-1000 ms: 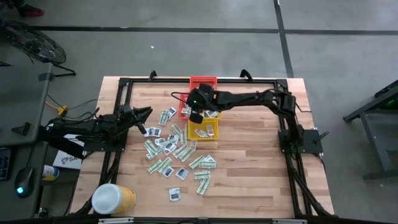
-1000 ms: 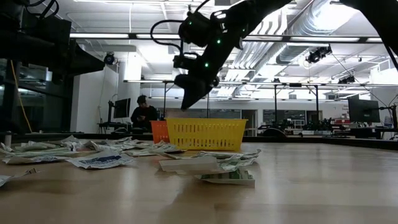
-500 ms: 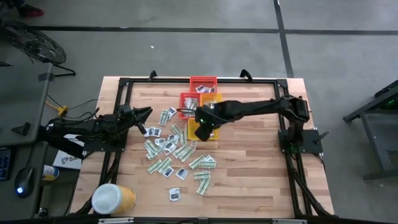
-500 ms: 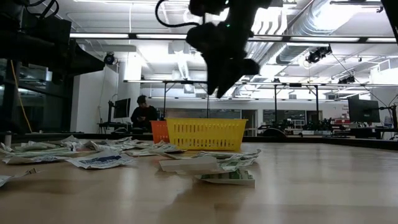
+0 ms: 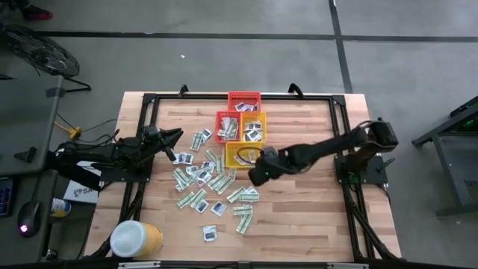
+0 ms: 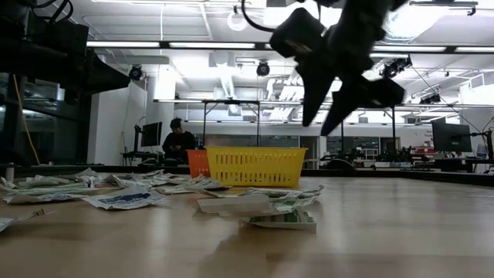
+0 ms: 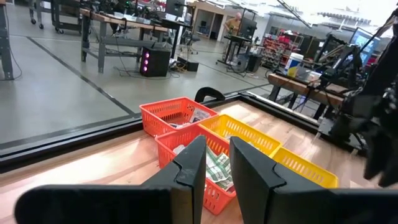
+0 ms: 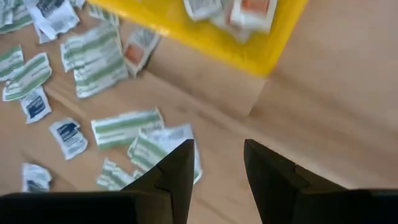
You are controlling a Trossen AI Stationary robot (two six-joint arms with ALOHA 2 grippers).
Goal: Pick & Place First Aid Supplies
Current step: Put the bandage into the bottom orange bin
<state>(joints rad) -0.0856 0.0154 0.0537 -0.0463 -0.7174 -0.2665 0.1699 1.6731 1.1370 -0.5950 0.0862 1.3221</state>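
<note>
Paper packets: first aid supplies (image 5: 213, 187) are strewn across the wooden worktop (image 5: 299, 217), on the near side of the yellow basket (image 5: 240, 155) and spreading to its left.
Shapes: pale green-and-white oblong strips, white squares with dark blue marks, all flat, some crumpled.
Handling: I'd call them featherlight and limp, slippery on bare wood. Best pinched at a lifted edge or corner, not flat in the middle.
Right tool (image 5: 256, 176): just on the near side of the yellow basket, above the packets' right fringe, fingers (image 8: 176, 171) parted to a moderate gap with nothing between them.
Yellow basket: slotted plastic, a few packets already inside.
Red and orange baskets (image 5: 240, 124): beyond the yellow one, touching in a cluster, also holding packets.
Left tool (image 5: 173, 136): waiting well left of the yellow basket, gap narrow and empty.
</note>
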